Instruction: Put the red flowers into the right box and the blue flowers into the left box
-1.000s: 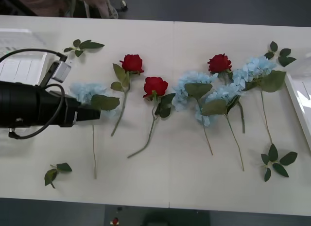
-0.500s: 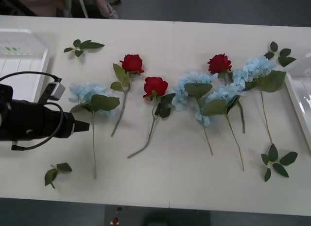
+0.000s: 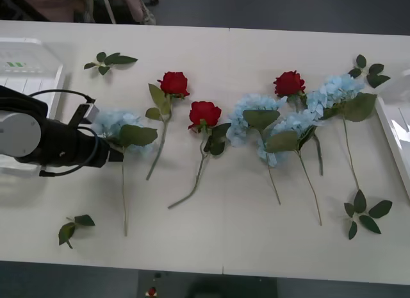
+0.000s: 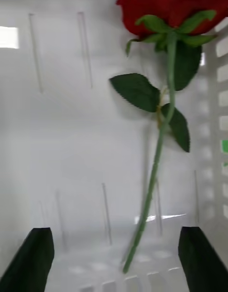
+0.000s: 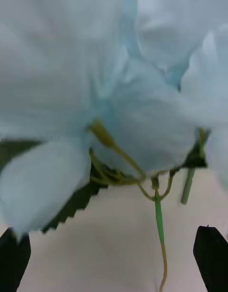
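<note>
Three red flowers [image 3: 173,83] [image 3: 204,112] [image 3: 289,83] lie on the table among several blue flowers [image 3: 253,109] [image 3: 339,88]. My left gripper [image 3: 117,154] sits at the leftmost blue flower [image 3: 110,122]. In the left wrist view its pale bloom [image 5: 118,82] looms just beyond my open left gripper [image 5: 114,261]. The left box [image 3: 25,70] stands at the far left and the right box [image 3: 392,128] at the right edge. My right gripper [image 4: 114,258] hangs open over another red flower [image 4: 171,6], which lies on a white box floor [image 4: 71,130].
Loose green leaf sprigs lie at the back left [image 3: 109,59], front left [image 3: 73,226], back right [image 3: 368,70] and front right [image 3: 365,213]. Long stems trail toward the table's front edge [image 3: 224,269].
The left arm drew back to the left, then swung in toward the leftmost blue flower. The flowers on the table have not moved.
</note>
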